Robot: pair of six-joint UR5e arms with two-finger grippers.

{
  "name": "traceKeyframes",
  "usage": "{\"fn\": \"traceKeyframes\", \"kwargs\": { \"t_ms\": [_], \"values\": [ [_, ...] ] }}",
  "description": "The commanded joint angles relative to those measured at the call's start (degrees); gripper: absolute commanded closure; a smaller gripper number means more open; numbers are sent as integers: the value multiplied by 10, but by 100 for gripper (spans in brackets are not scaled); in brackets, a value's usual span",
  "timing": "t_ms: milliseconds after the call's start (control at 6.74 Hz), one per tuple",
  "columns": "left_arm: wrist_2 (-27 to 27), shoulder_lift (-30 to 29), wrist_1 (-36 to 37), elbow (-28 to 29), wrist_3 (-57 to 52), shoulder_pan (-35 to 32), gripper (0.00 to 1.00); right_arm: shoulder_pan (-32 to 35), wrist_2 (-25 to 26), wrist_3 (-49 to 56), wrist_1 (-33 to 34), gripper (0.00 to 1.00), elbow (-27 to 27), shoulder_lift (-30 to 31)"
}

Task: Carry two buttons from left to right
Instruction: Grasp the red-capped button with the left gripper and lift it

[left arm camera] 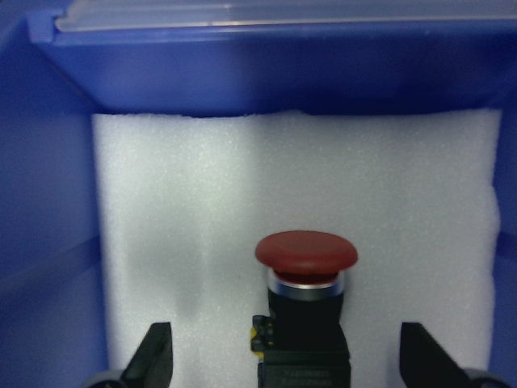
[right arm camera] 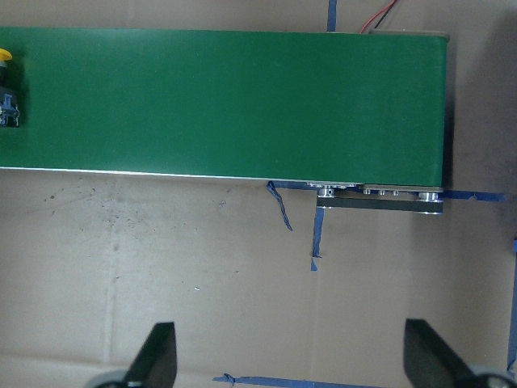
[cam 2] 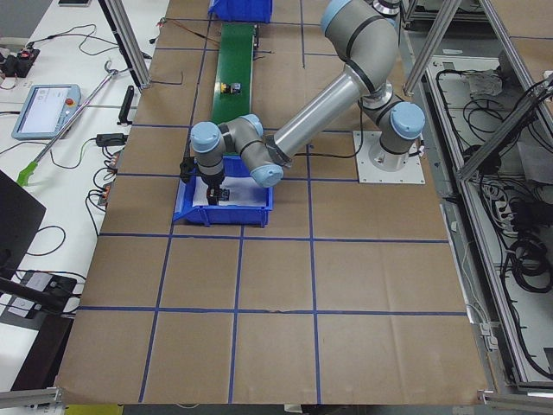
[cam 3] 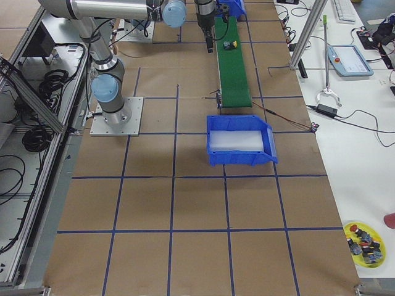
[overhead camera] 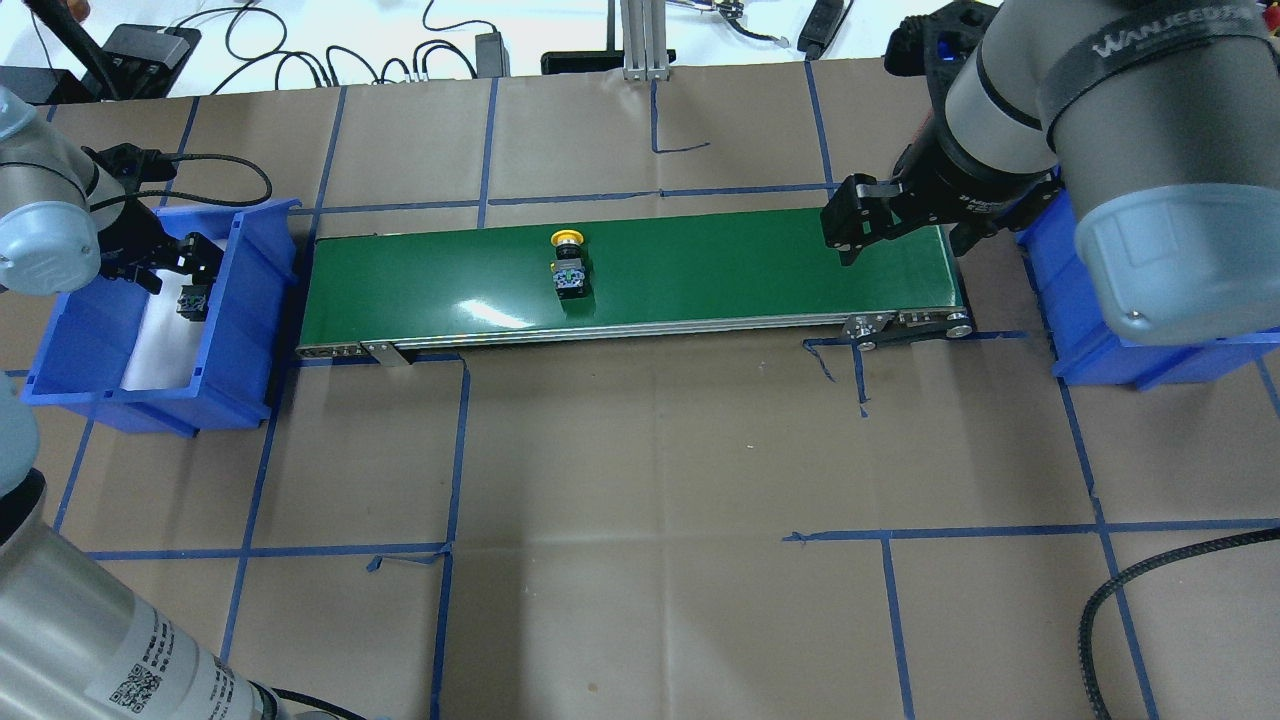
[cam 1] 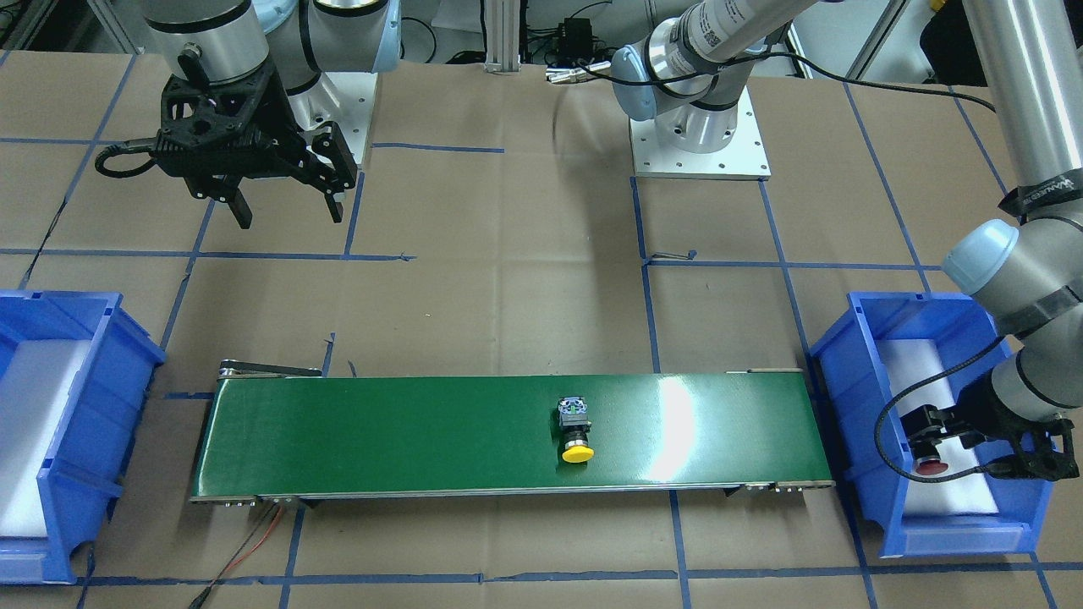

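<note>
One yellow button [overhead camera: 568, 262] on belt [overhead camera: 750, 270], red button [left arm camera: 305, 299], cap visible wrist-side, hidden overhead

I see two mushroom-capped push-buttons, well apart. The yellow button [cam 1: 577, 436] lies on its side near the middle of the green belt [cam 1: 381, 436]. Its cap points to the belt edge far from the robot, and its black collar and grey-black block point towards the robot. The red button [left arm camera: 305, 275] lies on its side on white foam [left arm camera: 202, 226] inside the blue bin [cam 1: 854, 397] at the robot's left. It has a silver ring under its cap and a black body.
</note>
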State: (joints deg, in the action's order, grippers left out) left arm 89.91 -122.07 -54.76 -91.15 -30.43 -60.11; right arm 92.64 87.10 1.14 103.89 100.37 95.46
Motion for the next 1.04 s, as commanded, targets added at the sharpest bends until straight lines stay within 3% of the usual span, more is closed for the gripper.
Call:
{"fn": "traceKeyframes", "kwargs": {
  "t_ms": [0, 297, 445, 594, 891],
  "values": [
    [0, -11, 1, 4, 8, -1, 33, 0, 0, 0, 0, 0, 0, 0],
    [-1, -11, -2, 16, 12, -2, 76, 0, 0, 0, 0, 0, 0, 1],
    [0, -5, -7, 19, 12, -2, 89, 0, 0, 0, 0, 0, 0, 1],
    [0, 5, -10, 22, 12, -3, 96, 0, 0, 0, 0, 0, 0, 1],
    [3, 40, -79, 59, 11, -4, 97, -1, 0, 0, 0, 0, 0, 1]
  ]
}}
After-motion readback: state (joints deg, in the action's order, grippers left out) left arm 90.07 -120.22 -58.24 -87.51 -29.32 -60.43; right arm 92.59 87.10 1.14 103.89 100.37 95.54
